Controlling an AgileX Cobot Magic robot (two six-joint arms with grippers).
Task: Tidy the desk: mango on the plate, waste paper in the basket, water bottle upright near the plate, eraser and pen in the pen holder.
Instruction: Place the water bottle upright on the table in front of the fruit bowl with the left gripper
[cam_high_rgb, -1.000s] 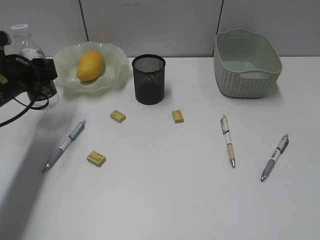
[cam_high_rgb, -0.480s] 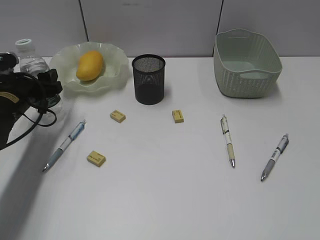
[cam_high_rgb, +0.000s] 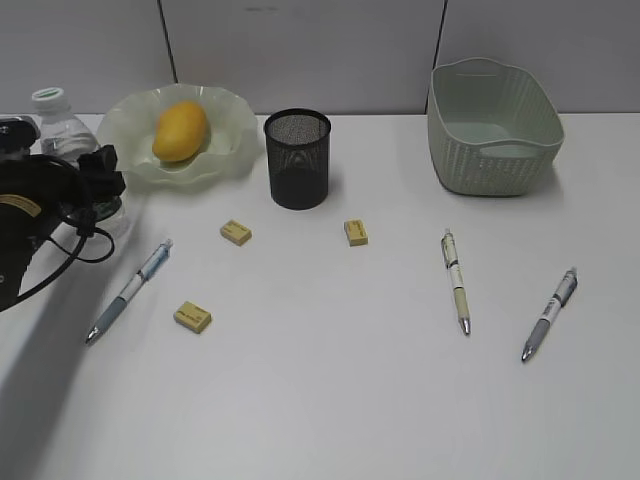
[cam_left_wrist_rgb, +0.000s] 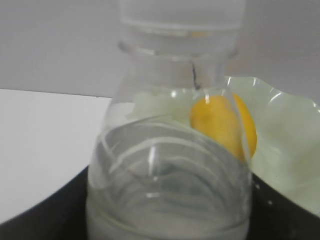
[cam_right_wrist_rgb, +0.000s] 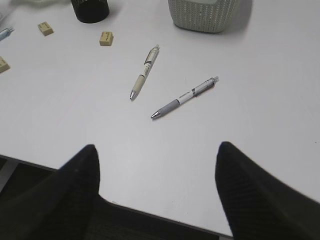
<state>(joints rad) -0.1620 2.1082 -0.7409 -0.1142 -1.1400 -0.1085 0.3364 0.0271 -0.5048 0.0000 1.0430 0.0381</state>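
Leftmost in the exterior view, the left gripper (cam_high_rgb: 100, 185) surrounds the water bottle (cam_high_rgb: 62, 135), which stands upright at the upper left of the frame, just beside the plate (cam_high_rgb: 225, 125). Its jaws most likely grip the bottle; the left wrist view shows only the bottle's clear shoulder (cam_left_wrist_rgb: 170, 170) and white cap close to the lens. No label text is legible on the bottle. The plate holds the mango (cam_high_rgb: 180, 130). The pen holder (cam_high_rgb: 297, 158), upper centre, and the basket (cam_high_rgb: 492, 125), upper right, show no contents from this angle. Three erasers (cam_high_rgb: 236, 232) (cam_high_rgb: 356, 232) (cam_high_rgb: 192, 317) carry dark print too small to read. Three pens lie flat on the desk (cam_high_rgb: 330, 400): one at left (cam_high_rgb: 128, 291), two at right (cam_high_rgb: 456, 280) (cam_high_rgb: 549, 313). In the right wrist view, the right gripper (cam_right_wrist_rgb: 157, 195) spreads wide with nothing between its fingers (cam_right_wrist_rgb: 75, 180), low in the frame, well apart from both right-hand pens.
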